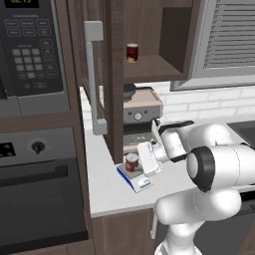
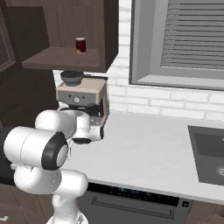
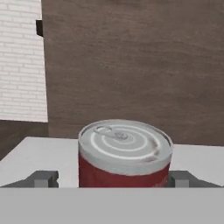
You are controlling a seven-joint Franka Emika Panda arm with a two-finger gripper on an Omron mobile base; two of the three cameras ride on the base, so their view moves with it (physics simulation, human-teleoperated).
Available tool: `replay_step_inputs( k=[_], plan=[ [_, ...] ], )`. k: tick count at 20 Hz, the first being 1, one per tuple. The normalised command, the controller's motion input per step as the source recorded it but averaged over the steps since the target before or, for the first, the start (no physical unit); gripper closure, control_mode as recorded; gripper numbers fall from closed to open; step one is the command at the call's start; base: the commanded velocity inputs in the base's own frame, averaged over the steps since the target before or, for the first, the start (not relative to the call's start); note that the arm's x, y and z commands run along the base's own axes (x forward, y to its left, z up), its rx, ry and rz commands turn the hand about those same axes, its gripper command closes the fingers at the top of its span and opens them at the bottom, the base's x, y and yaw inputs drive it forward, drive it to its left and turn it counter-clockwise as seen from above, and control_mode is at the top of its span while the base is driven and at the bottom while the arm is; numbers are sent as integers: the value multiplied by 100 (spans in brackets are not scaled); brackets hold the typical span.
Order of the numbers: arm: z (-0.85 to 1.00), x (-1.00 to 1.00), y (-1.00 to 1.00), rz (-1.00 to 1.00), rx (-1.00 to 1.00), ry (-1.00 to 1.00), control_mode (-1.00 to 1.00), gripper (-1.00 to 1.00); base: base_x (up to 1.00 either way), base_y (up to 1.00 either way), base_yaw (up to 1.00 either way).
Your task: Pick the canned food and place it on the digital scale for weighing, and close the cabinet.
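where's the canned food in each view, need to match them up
left base view: the canned food stands on the digital scale, low centre, beside the white hand.
right base view: not visible here; the arm covers that spot.
hand view: lower centre, close up, fingers apart either side.
shared landmark: the coffee machine in both base views.

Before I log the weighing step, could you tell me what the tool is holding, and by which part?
Nothing is held: the tool stands open, its fingers apart from the sides of the canned food, which sits on the digital scale.
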Motion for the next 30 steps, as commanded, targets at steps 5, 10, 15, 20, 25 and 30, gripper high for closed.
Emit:
replay_step_inputs(
  k=[5, 10, 15, 20, 25, 30],
  plan=[
    [2, -8, -31, 0, 5, -6, -100, -100, 0, 0, 0],
    [11, -11, -38, 0, 7, -9, -100, -100, 0, 0, 0],
    [1, 3, -11, 0, 1, -3, -100, -100, 0, 0, 0],
    [3, -1, -10, 0, 1, -4, -100, -100, 0, 0, 0],
    [78, -74, -13, 0, 1, -19, -100, -100, 0, 0, 0],
    [100, -100, 0, 0, 0, -29, -100, -100, 0, 0, 0]
  ],
)
